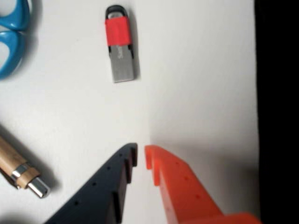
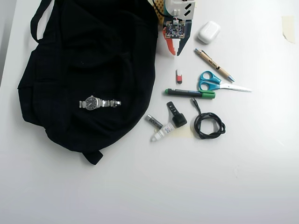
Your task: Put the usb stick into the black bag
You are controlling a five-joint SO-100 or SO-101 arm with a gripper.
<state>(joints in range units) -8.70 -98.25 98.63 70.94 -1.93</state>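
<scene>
The usb stick, half red and half silver with a black loop, lies on the white table; it also shows in the overhead view. My gripper, one dark finger and one orange finger, hangs above the table short of the stick, nearly shut with a narrow gap and nothing in it. In the overhead view the gripper is just above the stick, at the bag's right edge. The large black bag lies at the left, a wristwatch on top of it; its edge shows in the wrist view.
Blue scissors, a wooden pen, a green marker, a black fob, a grey tube, a white bottle, a coiled black cable and a white case lie around the stick.
</scene>
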